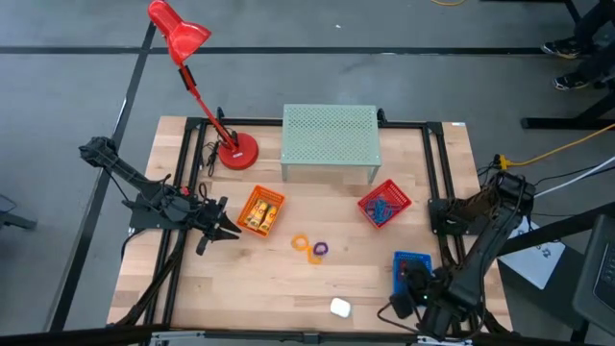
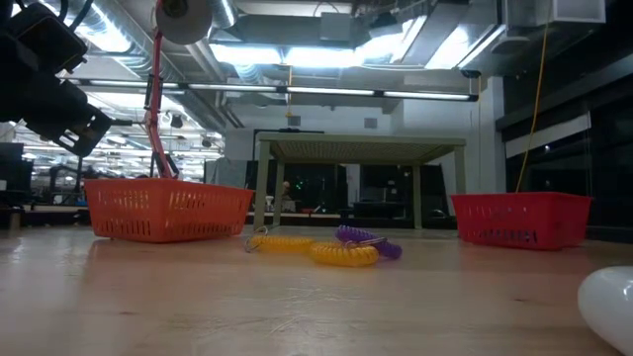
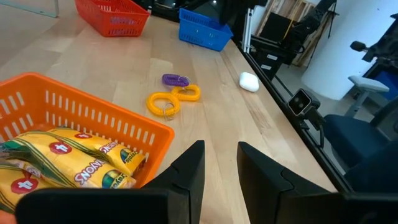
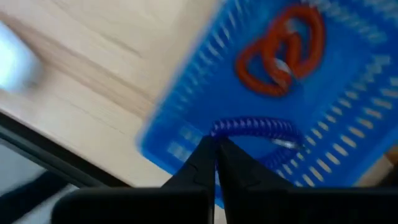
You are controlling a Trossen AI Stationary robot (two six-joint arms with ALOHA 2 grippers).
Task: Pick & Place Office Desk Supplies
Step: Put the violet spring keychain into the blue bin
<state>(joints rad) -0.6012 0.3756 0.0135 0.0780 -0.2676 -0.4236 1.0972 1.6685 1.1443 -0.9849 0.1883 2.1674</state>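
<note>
My right gripper (image 4: 216, 144) hangs over the blue mesh basket (image 1: 411, 261) at the table's near right and is shut on a blue coiled loop (image 4: 252, 127). An orange-red loop (image 4: 283, 50) lies inside that basket (image 4: 348, 112). My left gripper (image 3: 221, 155) stands open with nothing between its fingers, just beside the near side of the orange basket (image 1: 260, 210), which holds yellow tubes (image 3: 68, 162). Two orange-yellow loops (image 3: 163, 102) and a purple loop (image 3: 176, 79) lie on the table's middle. The red basket (image 1: 384, 204) holds more loops. My right gripper pinches one end of the blue loop's coil (image 4: 217, 129) between its two fingertips, coming from above and pointing down. The loop sticks out sideways from the fingertips above the blue basket. Whether any of it rests on the basket's floor, I cannot tell.
A pale green mesh riser (image 1: 330, 142) stands at the table's far middle and a red desk lamp (image 1: 235, 152) at the far left. A small white object (image 1: 340, 308) lies near the front edge. Black frame rails (image 1: 437, 173) run along both sides.
</note>
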